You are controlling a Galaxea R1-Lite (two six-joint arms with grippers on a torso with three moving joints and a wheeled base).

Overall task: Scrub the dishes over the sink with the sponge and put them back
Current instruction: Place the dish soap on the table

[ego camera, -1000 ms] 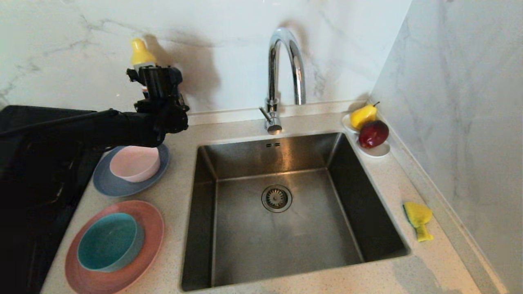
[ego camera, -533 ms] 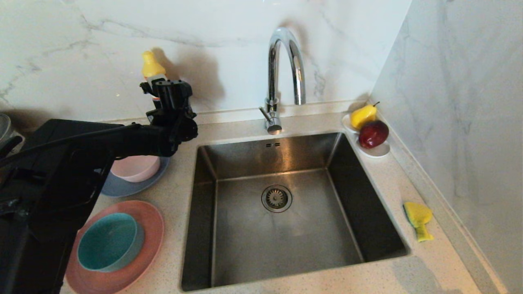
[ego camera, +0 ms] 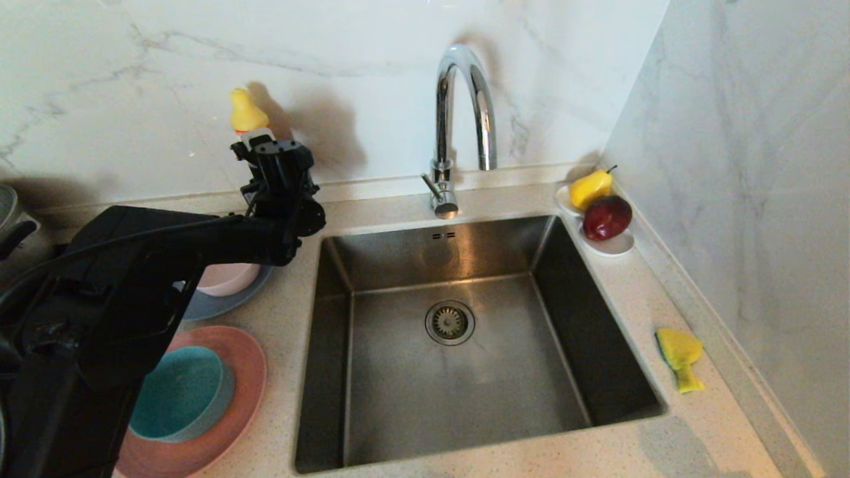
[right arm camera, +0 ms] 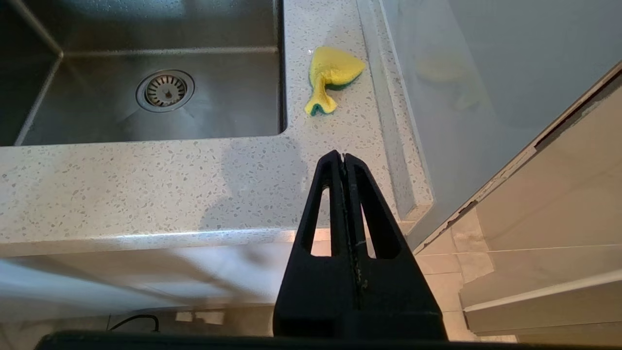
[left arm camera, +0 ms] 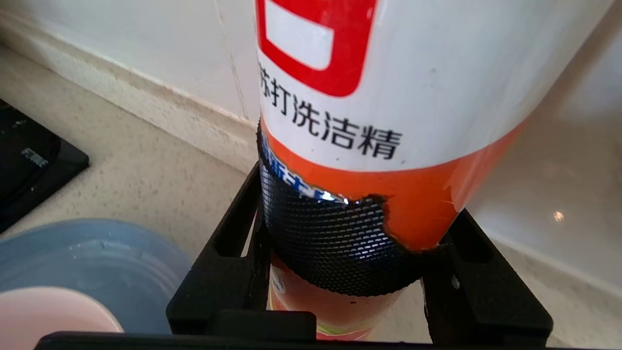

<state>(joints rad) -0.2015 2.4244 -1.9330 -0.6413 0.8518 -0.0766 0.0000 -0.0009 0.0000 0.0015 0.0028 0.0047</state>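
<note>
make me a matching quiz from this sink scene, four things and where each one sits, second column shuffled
1. yellow-and-green sponge
2. matte teal bowl
3. pale pink bowl
4. white-and-orange detergent bottle with yellow cap

A. on the blue-grey plate
B. clamped in the left pincer
C. on the speckled counter right of the steel sink
D. on the salmon-pink plate

Pairs: 1-C, 2-D, 3-A, 4-B

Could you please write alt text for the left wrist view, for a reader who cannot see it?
The left gripper is clamped around the lower body of a white and orange dish soap bottle, above a speckled counter by the wall. Beside it, a pale pink bowl sits on a blue-grey plate.
</note>
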